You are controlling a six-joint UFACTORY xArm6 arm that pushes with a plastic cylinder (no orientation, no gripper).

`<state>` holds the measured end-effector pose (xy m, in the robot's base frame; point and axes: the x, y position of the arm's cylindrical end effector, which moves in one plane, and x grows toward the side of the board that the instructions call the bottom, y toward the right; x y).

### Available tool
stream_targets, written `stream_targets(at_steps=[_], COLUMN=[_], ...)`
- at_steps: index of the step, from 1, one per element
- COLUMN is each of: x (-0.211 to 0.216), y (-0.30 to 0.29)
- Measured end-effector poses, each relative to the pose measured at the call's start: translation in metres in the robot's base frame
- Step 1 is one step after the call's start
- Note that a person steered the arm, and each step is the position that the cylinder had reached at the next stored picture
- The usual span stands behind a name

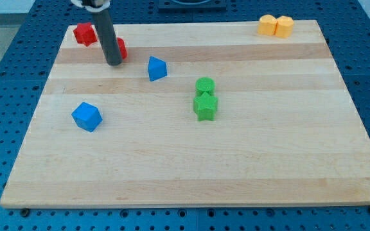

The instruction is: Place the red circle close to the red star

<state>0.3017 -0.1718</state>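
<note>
The red star (84,34) lies at the board's top left corner. The red circle (121,47) sits a little to its right and lower, mostly hidden behind the rod. My tip (114,63) rests on the board just in front of the red circle, touching or nearly touching it on its lower left side. A small gap separates the red circle from the red star.
A blue triangular block (157,68) lies right of my tip. A blue cube (86,116) sits lower left. A green circle (205,85) and green star (205,106) touch at centre. Two yellow blocks (275,25) sit at the top right. The wooden board (191,173) ends in blue pegboard.
</note>
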Motion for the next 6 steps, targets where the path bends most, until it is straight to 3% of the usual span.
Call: stream_targets(at_steps=[2, 4, 5, 6], x=[-0.042, -0.055, -0.087, -0.095], y=[-0.001, 0.060, 0.071, 0.048])
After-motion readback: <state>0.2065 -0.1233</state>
